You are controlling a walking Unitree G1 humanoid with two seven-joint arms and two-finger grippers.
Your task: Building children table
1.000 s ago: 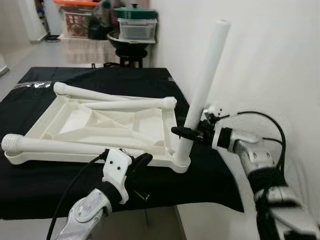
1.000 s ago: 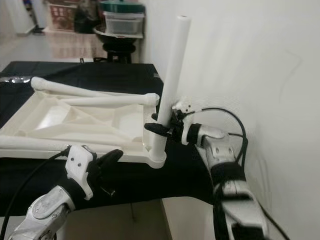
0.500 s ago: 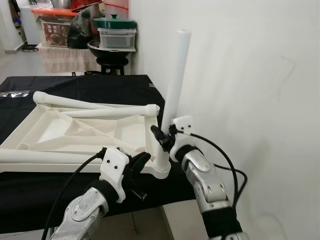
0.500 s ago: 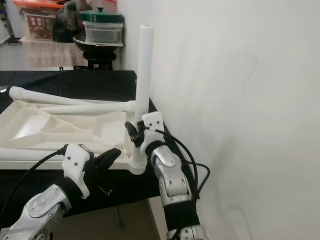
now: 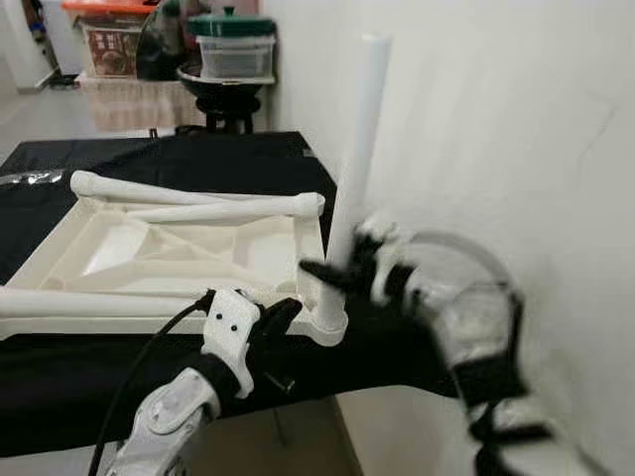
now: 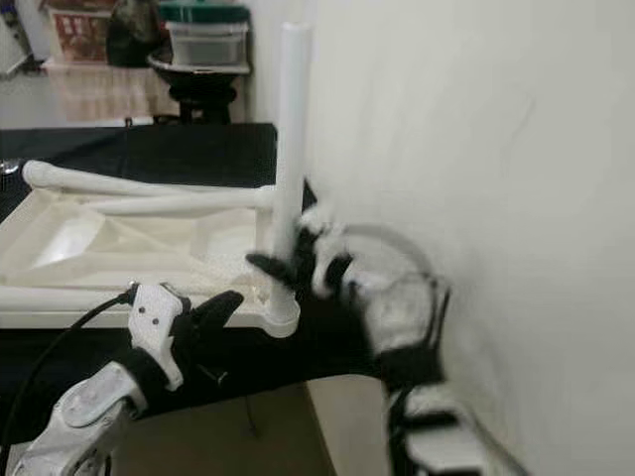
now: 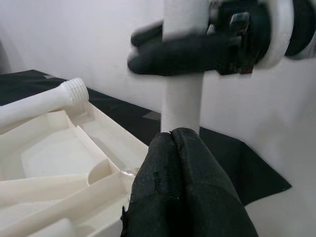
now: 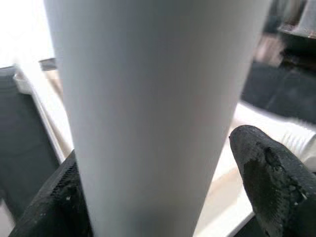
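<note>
A white children's tabletop lies upside down on a black-covered table. One white leg stands upright in its near right corner socket. My right gripper is shut on the table leg low down; its black fingers flank the leg in the right wrist view. My left gripper is shut, holding nothing I can make out, just in front of the tabletop's near edge beside that socket. Its fingertips point at the leg's base. Two more legs lie across the far side, another along the near side.
A white wall stands close on the right, right behind the upright leg. Beyond the table are a dark pot, a clear box with a green lid and stacked goods. The table's near edge drops to the floor.
The camera has shifted a little. My right arm is now blurred, its elbow swinging out to the right while the gripper stays on the upright leg. The left gripper has kept its place.
</note>
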